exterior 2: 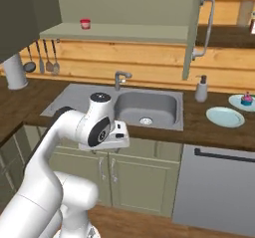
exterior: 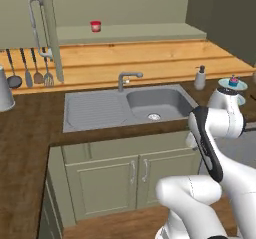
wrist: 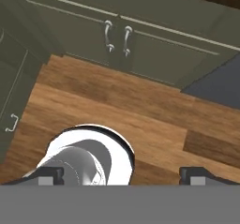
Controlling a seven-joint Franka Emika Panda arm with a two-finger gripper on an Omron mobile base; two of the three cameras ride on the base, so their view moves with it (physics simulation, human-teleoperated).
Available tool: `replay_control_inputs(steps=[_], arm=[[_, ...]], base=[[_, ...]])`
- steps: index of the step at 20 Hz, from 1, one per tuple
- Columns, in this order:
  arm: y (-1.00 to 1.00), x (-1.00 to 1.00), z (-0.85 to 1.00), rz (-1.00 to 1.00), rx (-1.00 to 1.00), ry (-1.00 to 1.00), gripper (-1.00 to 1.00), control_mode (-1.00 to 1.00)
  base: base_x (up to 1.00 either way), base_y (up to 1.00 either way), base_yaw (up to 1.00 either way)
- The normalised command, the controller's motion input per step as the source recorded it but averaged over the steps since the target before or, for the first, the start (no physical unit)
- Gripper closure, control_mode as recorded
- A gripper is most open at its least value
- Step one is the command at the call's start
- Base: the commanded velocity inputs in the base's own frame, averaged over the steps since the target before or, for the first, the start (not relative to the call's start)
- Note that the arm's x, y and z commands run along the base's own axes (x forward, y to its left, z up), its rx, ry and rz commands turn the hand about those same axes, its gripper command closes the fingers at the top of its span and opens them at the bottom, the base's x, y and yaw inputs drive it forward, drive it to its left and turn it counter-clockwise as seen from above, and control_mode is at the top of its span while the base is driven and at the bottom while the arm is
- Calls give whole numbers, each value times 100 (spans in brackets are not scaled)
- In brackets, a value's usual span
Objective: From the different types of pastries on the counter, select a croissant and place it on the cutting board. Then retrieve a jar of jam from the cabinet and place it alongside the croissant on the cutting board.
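— One jam jar [exterior: 95,26] stands alone on the open cabinet [exterior 2: 124,5] shelf, well back from the sink [exterior 2: 144,107].
— Pastries?
— One cupcake [exterior 2: 246,99] on the farther of two blue plates [exterior 2: 225,116] on the surface [exterior 2: 214,127]; the croissant and board I cannot make out.
— End effector [wrist: 123,175]?
— Points down at the wooden floor [wrist: 140,115]; tips wide apart, nothing between them. Two door handles [wrist: 117,38] show below.

Red-lidded jar of jam [exterior: 95,26], grey sink [exterior: 100,108]

Flat even rendered light, soft shadows, mild blur, no glare
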Motion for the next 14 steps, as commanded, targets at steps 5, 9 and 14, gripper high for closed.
replay_control_inputs(steps=[5,9,14], arm=[[0,0,0,0,0,0,-100,100],[0,0,0,0,0,0,-100,100],[0,0,0,0,0,0,-100,100]], base=[[100,29,1],[100,-1,0],[87,7,0]])
